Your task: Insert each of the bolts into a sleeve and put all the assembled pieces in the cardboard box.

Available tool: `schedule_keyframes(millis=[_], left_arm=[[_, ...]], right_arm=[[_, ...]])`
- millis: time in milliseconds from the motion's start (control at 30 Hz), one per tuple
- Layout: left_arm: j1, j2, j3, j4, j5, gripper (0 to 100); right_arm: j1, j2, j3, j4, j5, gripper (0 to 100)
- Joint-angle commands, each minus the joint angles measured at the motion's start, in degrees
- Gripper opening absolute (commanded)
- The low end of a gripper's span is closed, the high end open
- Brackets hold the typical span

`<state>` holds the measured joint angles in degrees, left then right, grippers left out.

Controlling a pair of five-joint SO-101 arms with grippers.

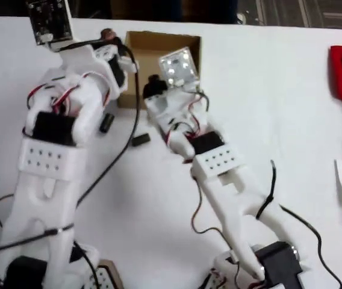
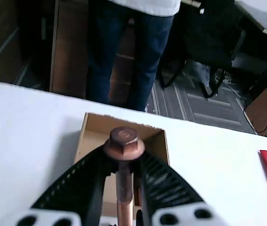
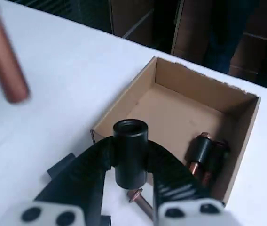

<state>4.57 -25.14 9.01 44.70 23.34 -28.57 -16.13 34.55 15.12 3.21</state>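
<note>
Copper-coloured hex bolt (image 2: 123,155) is pinched between the left fingers (image 2: 84,181). Right fingers (image 3: 84,174) pinch a black sleeve (image 3: 130,150) near the cardboard box (image 3: 204,94), which holds two assembled pieces (image 3: 201,150).

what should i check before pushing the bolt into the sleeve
1. Is the left gripper shut on the bolt: ok.
2. Is the right gripper shut on the sleeve: ok.
3. Is the sleeve's open end free: ok.
4. Is the bolt's tip lined up with the bore: not ok, they are apart.
5. Is there room in the cardboard box: ok, two assembled pieces inside.
</note>
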Motion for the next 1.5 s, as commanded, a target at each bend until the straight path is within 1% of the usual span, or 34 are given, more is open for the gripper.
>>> schedule_keyframes(millis=[0, 167, 267, 333, 600, 833, 933, 1000, 1467], left_arm=[[0.4, 1.6, -0.6, -3.4, 1.8, 2], [2.3, 2.5, -0.8, -3.4, 1.8, 2], [3.0, 2.9, -0.7, -3.7, 1.8, 2], [3.2, 2.8, -0.7, -3.7, 1.8, 2], [2.9, 2.9, -0.3, -4.8, 1.9, 2], [2.8, 2.8, 0.3, -5.0, 2.3, 2], [2.7, 2.8, 1.1, -5.1, 6.3, 2], [2.7, 2.8, 1.2, -4.9, 7.6, 2], [2.8, 2.9, 2.5, -5.4, 7.6, 2]], right_arm=[[-0.5, -3.9, -0.4, -1.7, 0.1, 2.1], [-0.7, -4.0, -0.4, -1.6, 1.1, 2.1], [-2.2, -4.0, -0.2, -1.3, 8.1, 2.1], [-3.3, -4.1, 0.8, -1.7, 11.3, 2.1], [-3.9, -4.2, 1.0, -1.7, 11.3, 2.1], [-3.9, -10.1, 2.9, -1.6, 11.3, 2.1], [-3.9, -10.2, 3.1, -1.6, 11.3, 2.1], [-3.9, -10.2, 3.1, -1.6, 11.3, 2.1], [-3.8, -10.6, 3.1, -1.6, 11.3, 2.1]])
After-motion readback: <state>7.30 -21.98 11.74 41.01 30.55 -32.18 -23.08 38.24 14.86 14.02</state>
